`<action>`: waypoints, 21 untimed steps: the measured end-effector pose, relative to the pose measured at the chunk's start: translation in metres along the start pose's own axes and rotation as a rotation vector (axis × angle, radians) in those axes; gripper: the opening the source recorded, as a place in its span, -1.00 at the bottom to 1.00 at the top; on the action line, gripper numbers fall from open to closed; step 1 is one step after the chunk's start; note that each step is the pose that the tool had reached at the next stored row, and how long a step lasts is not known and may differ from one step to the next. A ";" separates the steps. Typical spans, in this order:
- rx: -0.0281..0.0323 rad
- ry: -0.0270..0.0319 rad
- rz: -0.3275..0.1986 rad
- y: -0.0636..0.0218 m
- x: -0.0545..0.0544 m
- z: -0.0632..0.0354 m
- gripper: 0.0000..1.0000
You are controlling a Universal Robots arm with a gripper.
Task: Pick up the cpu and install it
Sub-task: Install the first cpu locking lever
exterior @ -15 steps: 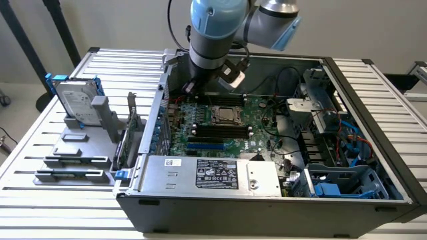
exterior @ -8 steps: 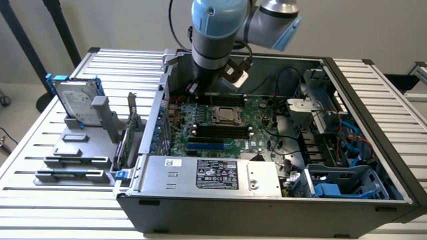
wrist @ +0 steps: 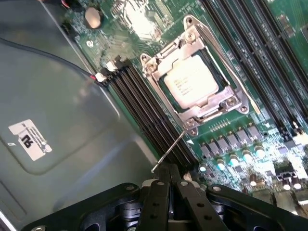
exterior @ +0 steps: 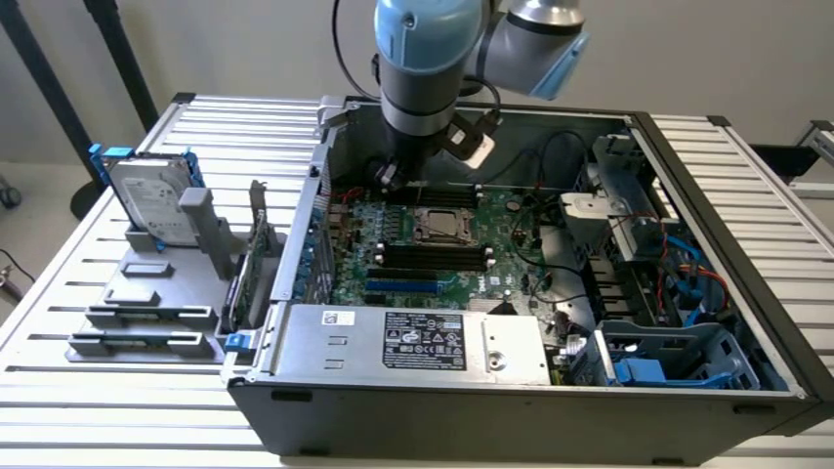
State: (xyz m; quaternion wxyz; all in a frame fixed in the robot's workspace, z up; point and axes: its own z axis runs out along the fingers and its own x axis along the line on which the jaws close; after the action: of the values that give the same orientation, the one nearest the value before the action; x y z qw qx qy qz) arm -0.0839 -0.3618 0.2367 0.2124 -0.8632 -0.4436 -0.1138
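From across the room, the arm (exterior: pixel 424 68) hung into the open case (exterior: pixel 521 420), which lay on the slatted surface (exterior: pixel 769 176), with its wrist over the far edge of the board (exterior: pixel 509 264). The cpu (exterior: pixel 437 224) was not out on the rack (exterior: pixel 144 313) with the drive (exterior: pixel 146 195) at the exterior view's left; it lay mid-board, a pale square inside a metal frame. The arm's own bulk hid whatever was beneath it, and toward the exterior view's right the case held a tangle of cables (exterior: pixel 685 264) I could not sort out. In the wrist view the hand (wrist: pixel 168 173) was pressed together with no chip between its fingers. It hovered near the socket, where the cpu sat flat under the frame (wrist: pixel 202 113), next to the dark slots (wrist: pixel 144 106). A thin wire lever (wrist: pixel 169 153) slanted from the frame's corner to just beside the fingertips. I could not tell whether it touched them or was nipped by them. To my eye the placing was done and the work stood at securing the socket. That would call for a small, steady push on the lever, kept clear of the slots. Whether the frame was fully latched I could not make out.
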 end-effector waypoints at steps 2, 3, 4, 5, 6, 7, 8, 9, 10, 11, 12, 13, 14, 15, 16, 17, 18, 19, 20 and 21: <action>-0.0155 0.0074 -0.008 0.0015 0.001 0.0001 -0.79; -0.0219 0.0101 -0.011 0.0023 0.002 0.0001 -0.79; -0.0270 0.0107 -0.013 0.0033 0.002 0.0002 -0.79; -0.0317 0.0092 -0.014 0.0043 0.003 0.0006 -0.79; -0.0373 0.0049 -0.014 0.0053 0.003 0.0009 -0.79; -0.0431 -0.0006 -0.015 0.0062 0.004 0.0014 -0.79; -0.0494 -0.0076 -0.014 0.0070 0.004 0.0018 -0.79; -0.0555 -0.0154 -0.014 0.0075 0.004 0.0022 -0.79; -0.0616 -0.0238 -0.014 0.0079 0.004 0.0025 -0.79; -0.0681 -0.0329 -0.015 0.0083 0.004 0.0030 -0.79; -0.0724 -0.0390 -0.015 0.0088 0.004 0.0037 -0.79; -0.0747 -0.0421 -0.015 0.0090 0.004 0.0049 -0.79; -0.0760 -0.0437 -0.015 0.0093 0.004 0.0064 -0.79; -0.0770 -0.0454 -0.015 0.0094 0.004 0.0079 -0.79; -0.0776 -0.0460 -0.014 0.0096 0.004 0.0098 -0.79; -0.0780 -0.0460 -0.014 0.0097 0.004 0.0116 -0.79; -0.0783 -0.0457 -0.013 0.0097 0.003 0.0138 -0.79; -0.0786 -0.0457 -0.013 0.0096 0.004 0.0159 -0.79; -0.0791 -0.0459 -0.012 0.0092 0.004 0.0182 -0.79; -0.0797 -0.0459 -0.011 0.0090 0.004 0.0204 -0.79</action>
State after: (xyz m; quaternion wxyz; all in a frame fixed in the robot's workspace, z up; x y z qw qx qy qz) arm -0.0739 -0.3537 0.2180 0.1669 -0.8709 -0.4483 -0.1126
